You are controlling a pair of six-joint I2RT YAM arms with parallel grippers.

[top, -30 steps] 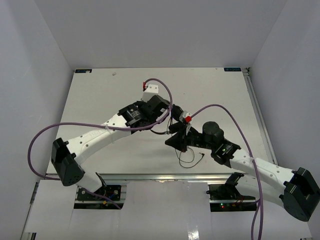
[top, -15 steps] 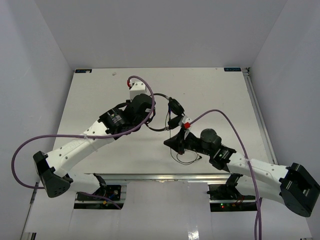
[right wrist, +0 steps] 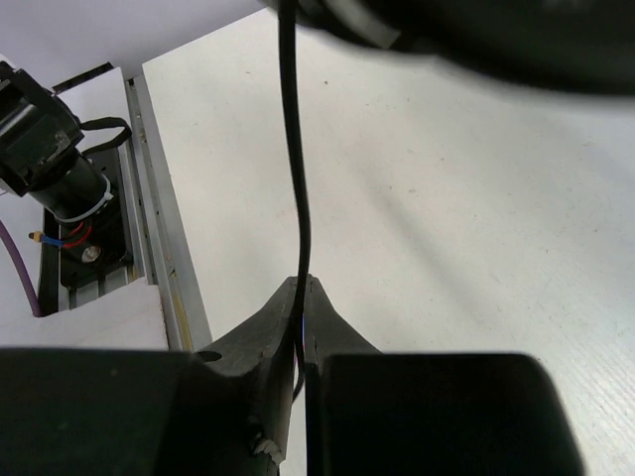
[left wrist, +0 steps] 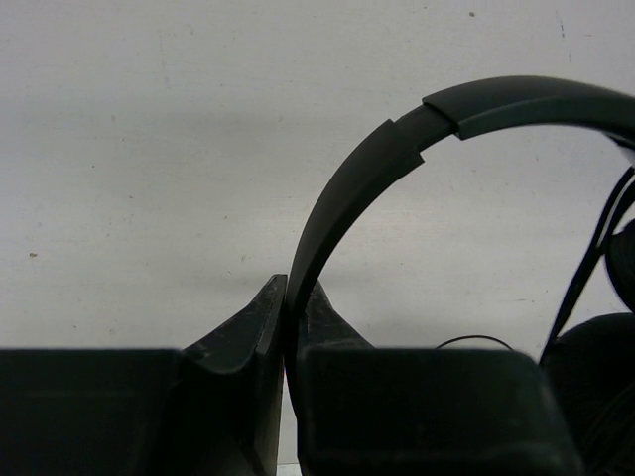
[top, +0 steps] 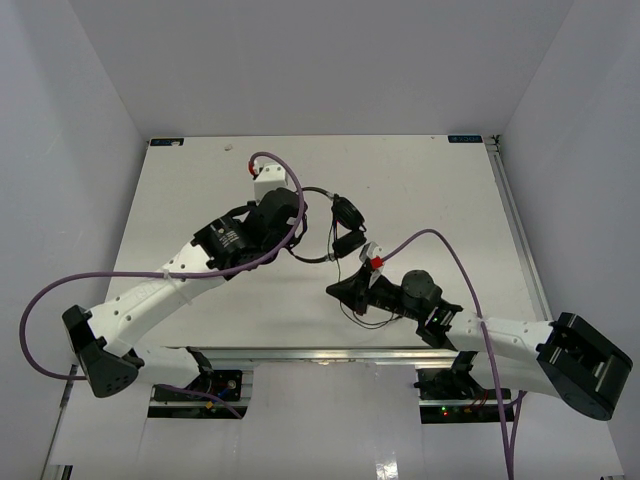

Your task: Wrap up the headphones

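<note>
The black headphones (top: 340, 222) are held above the middle of the white table (top: 420, 190). My left gripper (top: 298, 222) is shut on the thin curved headband (left wrist: 347, 193), which arcs up and right out of my fingers in the left wrist view. The two earcups (top: 347, 212) hang close together to its right. The thin black cord (right wrist: 294, 139) runs down from the earcups into my right gripper (top: 340, 288), which is shut on it. A loose loop of cord (top: 378, 322) lies on the table near the front edge.
Purple robot cables (top: 455, 245) arc over both arms. The aluminium rail (top: 330, 352) runs along the table's front edge, and a motor mount (right wrist: 50, 159) shows past it in the right wrist view. Walls close in the left, back and right.
</note>
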